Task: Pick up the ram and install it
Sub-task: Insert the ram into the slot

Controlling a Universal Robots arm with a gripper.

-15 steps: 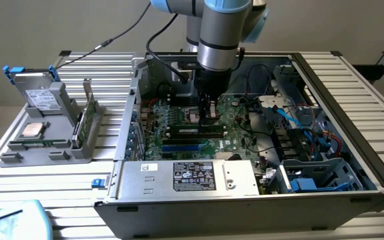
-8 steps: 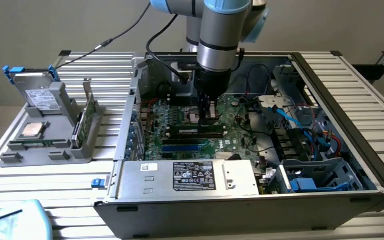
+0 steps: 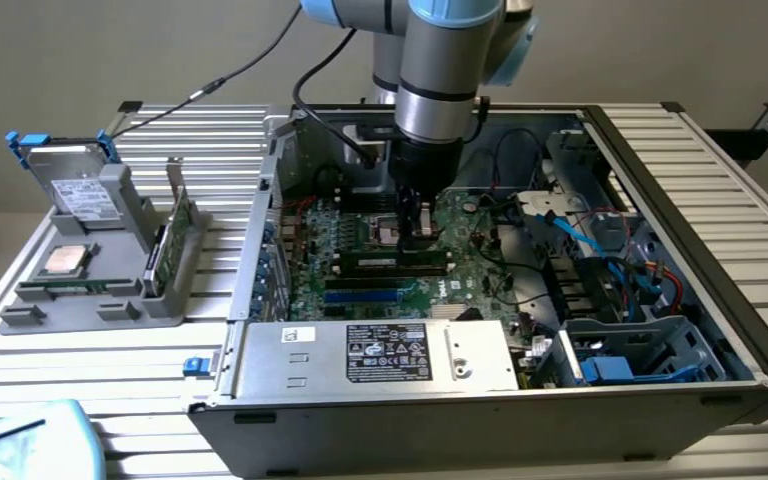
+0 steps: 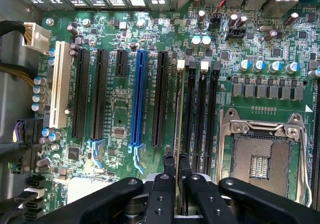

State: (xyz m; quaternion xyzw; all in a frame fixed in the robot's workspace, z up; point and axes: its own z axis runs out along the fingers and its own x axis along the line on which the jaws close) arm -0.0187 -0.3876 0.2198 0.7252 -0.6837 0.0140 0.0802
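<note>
Gripper [image 3: 420,232] is low inside the open case [image 3: 704,200], centre of the exterior frame, over the motherboard [image 3: 357,235]. In the wrist view the fingers [image 4: 162,184] are clamped together on the ram [image 4: 177,124], which is seen edge-on as a thin strip. It lies along the memory slot nearest the black expansion slots. I cannot tell whether it is touching the slot or just above it.

Judged step: seating the stick. To do it well, keep the stick upright and parallel to the slot along its whole length, with both ends between the end clips. Press straight down and evenly, since a tilt would jam one end. Keep clear of the empty processor socket [image 4: 260,159] just beyond the slots.

Count, wrist view:
- Memory slots [image 4: 202,119]: four, one under the ram and three bare.
- Expansion slots: one white [image 4: 61,84], one blue [image 4: 140,96], three long black [image 4: 80,94], one short black [image 4: 120,62].
- Processor socket: one.

Count, exterior view, left of frame: one grey holder [image 3: 37,318] carrying one drive [image 3: 77,185], one processor chip [image 3: 64,258] and one green card with bracket [image 3: 177,235].
</note>
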